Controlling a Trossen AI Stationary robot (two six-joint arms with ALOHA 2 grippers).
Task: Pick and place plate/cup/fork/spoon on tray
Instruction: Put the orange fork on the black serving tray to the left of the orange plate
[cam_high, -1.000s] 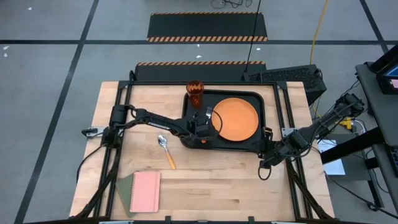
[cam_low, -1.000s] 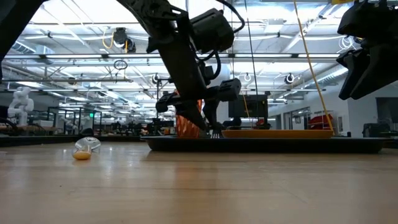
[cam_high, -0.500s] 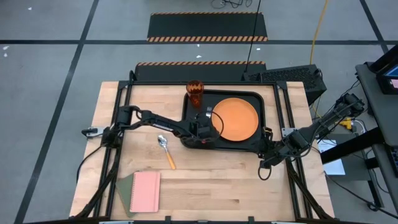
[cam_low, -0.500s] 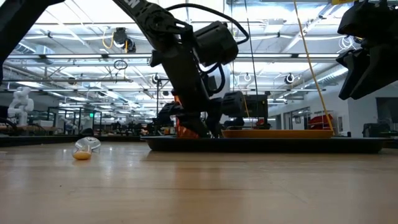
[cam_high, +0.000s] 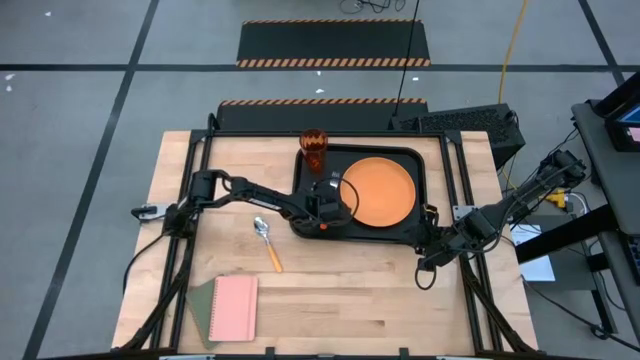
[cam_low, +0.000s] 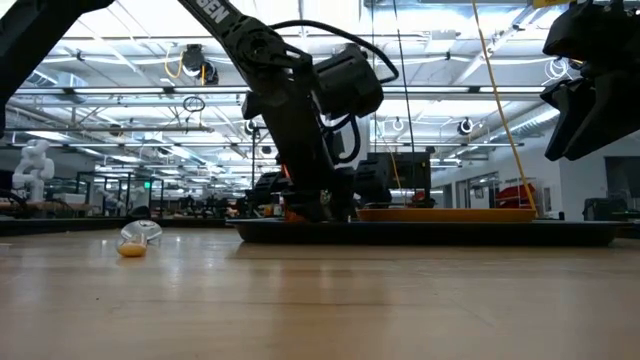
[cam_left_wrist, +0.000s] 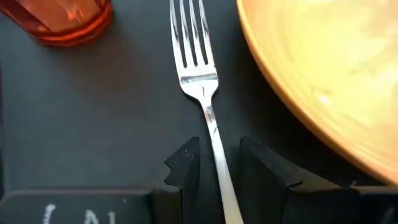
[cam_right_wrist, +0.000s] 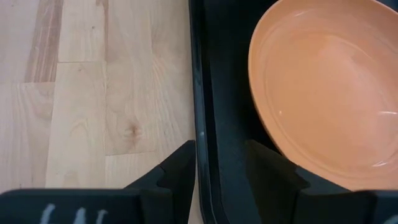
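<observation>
On tray (cam_high: 312, 218), left gripper (cam_left_wrist: 219, 163) grips fork (cam_left_wrist: 198, 68)

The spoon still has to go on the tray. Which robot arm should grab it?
Probably the left. Its gripper is at the tray with the fork, and the spoon lies on the table on that side. The right gripper waits past the tray's far edge.

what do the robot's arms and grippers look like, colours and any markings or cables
Both arms are dark, near black, built of slim jointed links with black cables looping beside them. The left gripper has two blocky matte black fingers; white lettering marks its body. The right gripper looks the same, also with white lettering.
</observation>
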